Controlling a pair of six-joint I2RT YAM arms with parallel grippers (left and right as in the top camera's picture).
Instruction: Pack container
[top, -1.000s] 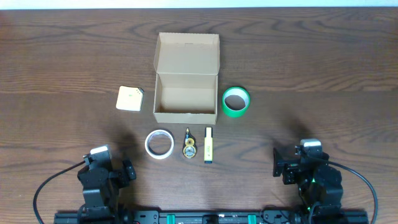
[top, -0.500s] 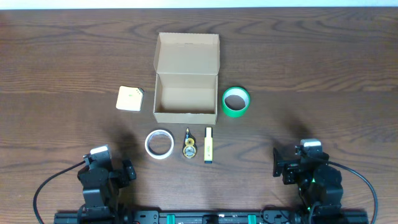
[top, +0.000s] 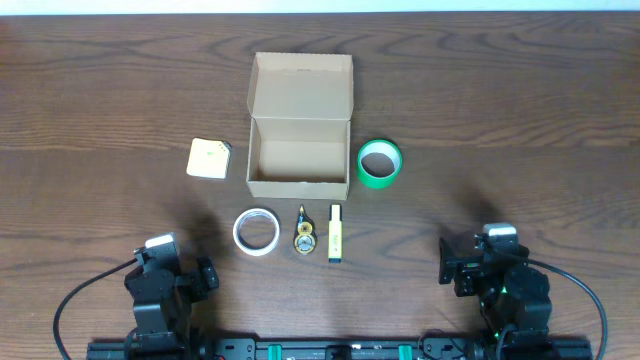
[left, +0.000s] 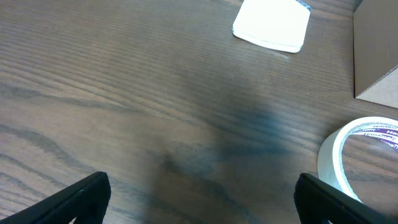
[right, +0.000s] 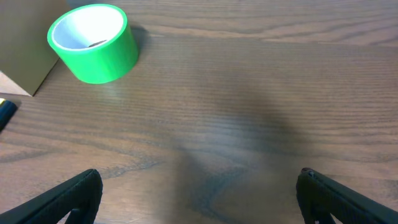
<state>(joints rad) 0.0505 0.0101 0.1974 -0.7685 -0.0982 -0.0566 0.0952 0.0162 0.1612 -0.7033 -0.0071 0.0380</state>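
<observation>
The tan cardboard container (top: 299, 160) stands open at the table's middle, its flap lid (top: 301, 87) folded back; it looks empty. A green tape roll (top: 380, 163) lies right of it and shows in the right wrist view (right: 93, 42). A pale-yellow pad (top: 208, 158) lies left of it. A white tape roll (top: 256, 231), a small yellow-black item (top: 303, 238) and a yellow marker (top: 336, 233) lie in front. My left gripper (left: 199, 199) is open and empty near the front left. My right gripper (right: 199, 199) is open and empty near the front right.
In the left wrist view the pad (left: 272, 23), the white tape roll (left: 360, 155) and the box corner (left: 376, 50) show ahead and to the right. The box corner also shows at the far left of the right wrist view (right: 22, 43). Dark wood table (top: 520, 120).
</observation>
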